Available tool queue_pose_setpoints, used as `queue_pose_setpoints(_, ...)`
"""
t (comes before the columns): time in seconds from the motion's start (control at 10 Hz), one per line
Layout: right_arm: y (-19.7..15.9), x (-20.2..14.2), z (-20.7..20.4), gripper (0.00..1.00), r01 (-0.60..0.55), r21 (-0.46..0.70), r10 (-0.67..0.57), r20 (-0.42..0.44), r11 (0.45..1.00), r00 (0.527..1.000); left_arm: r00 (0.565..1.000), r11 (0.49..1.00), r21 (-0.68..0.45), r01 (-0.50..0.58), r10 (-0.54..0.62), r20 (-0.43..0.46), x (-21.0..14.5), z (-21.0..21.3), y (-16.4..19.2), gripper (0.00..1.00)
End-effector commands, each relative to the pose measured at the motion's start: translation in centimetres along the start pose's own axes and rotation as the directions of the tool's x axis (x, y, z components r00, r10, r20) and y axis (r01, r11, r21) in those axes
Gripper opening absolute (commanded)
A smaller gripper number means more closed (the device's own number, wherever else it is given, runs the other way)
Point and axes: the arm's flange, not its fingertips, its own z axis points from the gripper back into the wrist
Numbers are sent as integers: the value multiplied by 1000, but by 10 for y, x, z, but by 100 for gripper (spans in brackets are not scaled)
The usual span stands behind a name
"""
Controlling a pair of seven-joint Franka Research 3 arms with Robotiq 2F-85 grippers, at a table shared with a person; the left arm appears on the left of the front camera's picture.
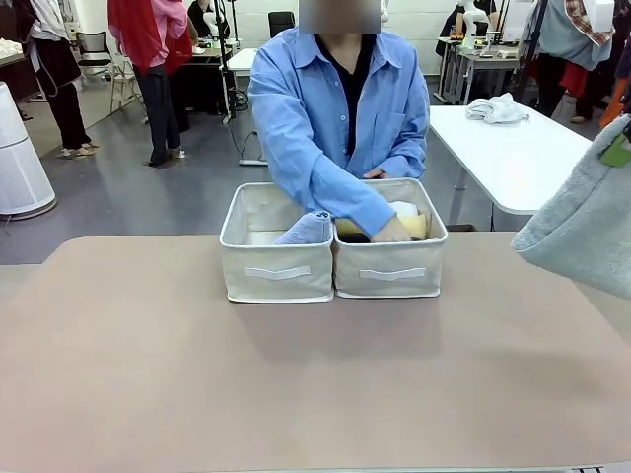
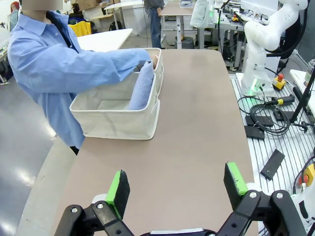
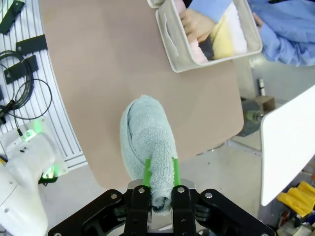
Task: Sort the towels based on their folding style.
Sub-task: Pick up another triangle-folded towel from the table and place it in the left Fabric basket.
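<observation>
Front view: the tabletop [image 1: 296, 384] is bare from its near edge up to the left bin [image 1: 276, 271] and right bin [image 1: 389, 276], which stand at the far middle with their walls touching. The lavender-blue cone towel [image 1: 308, 229] stands in the left bin. The person's hand [image 1: 392, 233] is down in the right bin, beside the yellow towel [image 1: 416, 227]. The grey-green towel [image 1: 577, 232] hangs at the picture's right edge, above the tabletop.

Left wrist view: the left claw [image 2: 176, 183] is spread wide with nothing between its pads. It is over bare tabletop, with open room ahead up to the bins. The person's sleeve [image 2: 83, 66] crosses over the nearer bin. Cables [image 2: 266, 115] lie beyond the tabletop's side edge.

Right wrist view: the right claw [image 3: 160, 169] is clamped on one end of the grey-green towel, over the tabletop near its edge. The right bin holds the pink towel [image 3: 199, 51], dark grey towel [image 3: 210, 48], yellow towel and white towel [image 3: 239, 34], with the hand on them.
</observation>
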Motion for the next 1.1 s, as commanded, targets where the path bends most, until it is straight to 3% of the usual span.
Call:
queue_pose_setpoints(0.0, 0, -1, 2, 15, 9, -9, -9, -13, 1000, 1000, 1000, 1000, 0, 8, -8, 4, 1, 0, -1, 100)
queue_pose_setpoints(0.4, 0, 0, 0, 15, 0, 1, 0, 1, 1000, 1000, 1000, 1000, 0, 8, -8, 4, 1, 0, -1, 100)
queue_pose_setpoints(0.5, -7, 24, 4, 15, 79, -19, -79, 1, 997, 997, 1000, 1000, 0, 8, -8, 4, 1, 0, -1, 100)
queue_pose_setpoints(0.6, -22, 55, 8, 15, 250, -19, -250, 17, 968, 968, 1000, 1000, 0, 8, -8, 4, 1, 0, -1, 100)
queue_pose_setpoints(0.7, -34, 92, 10, 15, 341, -55, -341, 1, 938, 940, 1000, 1000, 0, 8, -8, 4, 1, 0, -1, 100)
queue_pose_setpoints(0.9, -50, 173, -11, 15, 304, -178, -314, -31, 936, 949, 1000, 1000, 0, 8, -8, 4, 1, 0, -1, 100)
queue_pose_setpoints(1.0, -59, 208, -26, 15, 258, -186, -267, -29, 948, 963, 1000, 1000, 0, 8, -8, 4, 1, 0, -1, 100)
